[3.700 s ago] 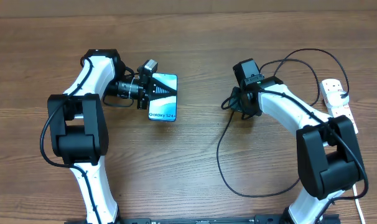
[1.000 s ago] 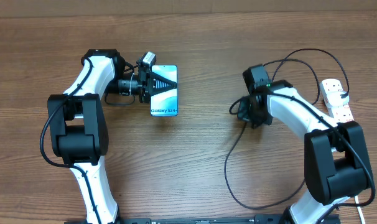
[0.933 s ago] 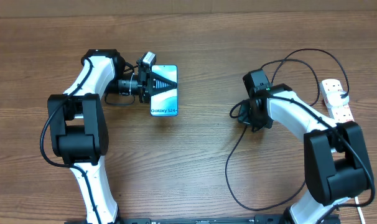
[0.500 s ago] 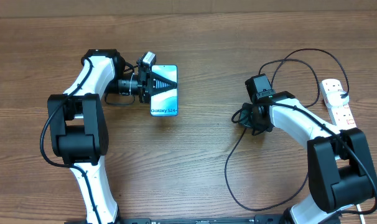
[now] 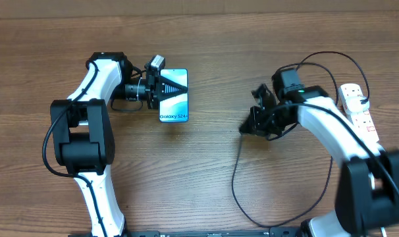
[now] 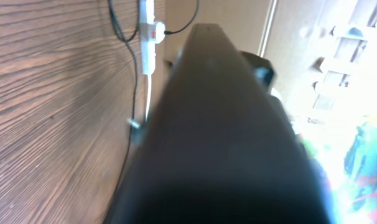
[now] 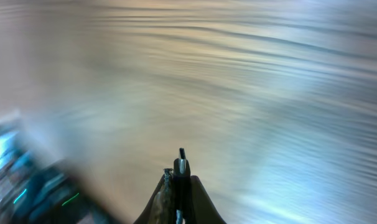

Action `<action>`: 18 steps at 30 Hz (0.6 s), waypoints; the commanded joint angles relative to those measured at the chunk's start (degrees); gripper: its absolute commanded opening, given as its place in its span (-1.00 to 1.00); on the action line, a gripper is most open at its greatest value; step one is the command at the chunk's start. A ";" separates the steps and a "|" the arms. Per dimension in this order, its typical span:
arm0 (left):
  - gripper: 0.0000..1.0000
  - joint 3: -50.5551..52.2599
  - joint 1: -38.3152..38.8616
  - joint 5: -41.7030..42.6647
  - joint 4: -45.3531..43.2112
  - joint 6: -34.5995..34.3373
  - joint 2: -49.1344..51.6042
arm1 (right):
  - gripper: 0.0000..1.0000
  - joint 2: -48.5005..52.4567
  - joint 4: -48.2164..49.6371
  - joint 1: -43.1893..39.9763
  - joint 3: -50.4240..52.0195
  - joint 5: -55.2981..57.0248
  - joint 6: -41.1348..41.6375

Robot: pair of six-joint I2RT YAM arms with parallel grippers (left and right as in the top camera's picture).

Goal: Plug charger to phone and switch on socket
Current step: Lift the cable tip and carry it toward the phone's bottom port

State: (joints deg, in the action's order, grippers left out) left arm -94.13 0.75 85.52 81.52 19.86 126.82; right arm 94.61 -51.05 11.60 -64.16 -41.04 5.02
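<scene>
The phone (image 5: pixel 174 108) is held up above the table's left centre, screen up, its "Galaxy S24" edge toward the front. My left gripper (image 5: pixel 165 87) is shut on its far half. In the left wrist view the phone's dark edge (image 6: pixel 219 137) fills most of the frame. My right gripper (image 5: pixel 249 126) points left, right of centre and well apart from the phone. It is shut on the charger plug tip (image 7: pixel 181 163). The thin black charger cable (image 5: pixel 234 191) hangs from it and loops to the front. The white socket strip (image 5: pixel 357 108) lies at the right edge and shows far off in the left wrist view (image 6: pixel 146 31).
The black cable also arcs behind my right arm (image 5: pixel 318 59) toward the strip. A thick white cord (image 5: pixel 382 217) runs along the right front edge. Bare wood (image 5: pixel 212 164) lies between phone and right gripper. The right wrist view is motion-blurred.
My right arm has swung left and turned, so its gripper now points left with the plug in it. The cable loop shifted with it. Left arm and phone have not moved.
</scene>
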 commanded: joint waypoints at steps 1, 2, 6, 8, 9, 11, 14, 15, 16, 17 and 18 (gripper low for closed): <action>-0.91 -1.31 0.59 5.05 1.68 6.38 -1.09 | -0.92 -6.54 -0.90 0.20 -1.70 -18.75 -7.48; -0.91 -1.31 0.79 5.03 2.95 7.32 -1.11 | -0.92 -7.41 -1.53 0.39 -1.70 -18.86 -7.48; -0.91 -1.31 1.68 5.05 7.89 11.50 -1.29 | -0.92 -8.74 -3.98 2.40 -1.70 -19.87 -7.69; -0.91 -1.66 1.97 5.05 10.03 13.25 -1.38 | -0.92 -8.72 -5.01 4.00 -1.68 -22.29 -9.38; -0.91 -2.10 1.99 5.07 11.56 14.21 -1.38 | -0.92 -8.72 -5.27 4.96 -1.68 -24.09 -9.68; -0.91 -3.32 1.99 5.09 14.99 16.41 -1.38 | -0.92 -8.72 -4.94 6.58 -1.68 -27.12 -9.66; -0.91 -4.85 2.05 5.14 15.39 16.33 -2.36 | -0.92 -8.72 -3.13 8.96 -1.68 -29.94 -9.57; -0.91 -5.42 2.05 5.11 15.39 15.85 -2.99 | -0.92 -8.72 -2.40 9.68 -1.68 -30.62 -9.33; -0.91 -5.90 2.05 5.11 15.37 15.74 -3.54 | -0.92 -8.72 -1.73 10.34 -1.68 -30.86 -8.57; -0.91 -6.49 2.05 5.11 15.37 15.30 -4.17 | -0.92 -8.72 -0.66 10.99 -1.68 -30.86 -6.71; -0.91 -7.02 2.05 5.11 15.37 14.56 -4.79 | -0.92 -8.72 0.37 11.39 -1.68 -30.86 -5.16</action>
State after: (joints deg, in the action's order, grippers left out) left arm -98.15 2.74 87.79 96.49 32.80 126.54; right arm 86.04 -52.05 21.71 -65.14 -68.10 -2.68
